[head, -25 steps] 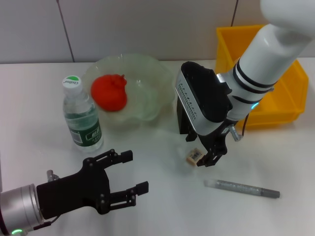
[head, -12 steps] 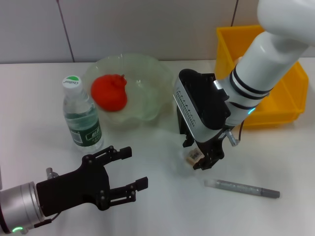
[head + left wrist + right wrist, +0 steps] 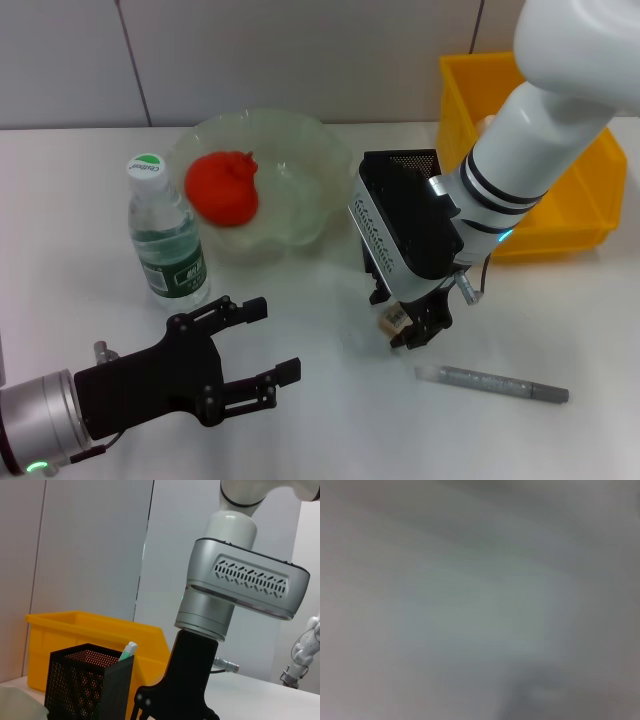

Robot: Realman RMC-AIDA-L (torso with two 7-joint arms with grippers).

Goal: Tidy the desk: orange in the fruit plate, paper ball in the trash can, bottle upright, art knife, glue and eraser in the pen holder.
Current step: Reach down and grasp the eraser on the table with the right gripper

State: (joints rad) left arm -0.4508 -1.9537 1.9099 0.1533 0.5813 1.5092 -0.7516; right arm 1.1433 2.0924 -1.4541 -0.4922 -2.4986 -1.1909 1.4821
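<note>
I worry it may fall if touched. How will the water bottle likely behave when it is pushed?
The bottle stands upright, tall and narrow on a small base, so a push near its cap may tip it. It looks mostly full, so probably fairly heavy and steadier against a low push. Its smooth plastic may be slippery. The left hand is open nearby.

Clear plastic bottle (image 3: 165, 240), translucent glossy fruit plate (image 3: 300, 180), black mesh pen holder (image 3: 87, 685), matt white desk (image 3: 330, 420).

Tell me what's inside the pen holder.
In the left wrist view, one pale green-tipped stick pokes out of the pen holder. The mesh walls hide anything lower, and the right arm covers it from the head view.
</note>
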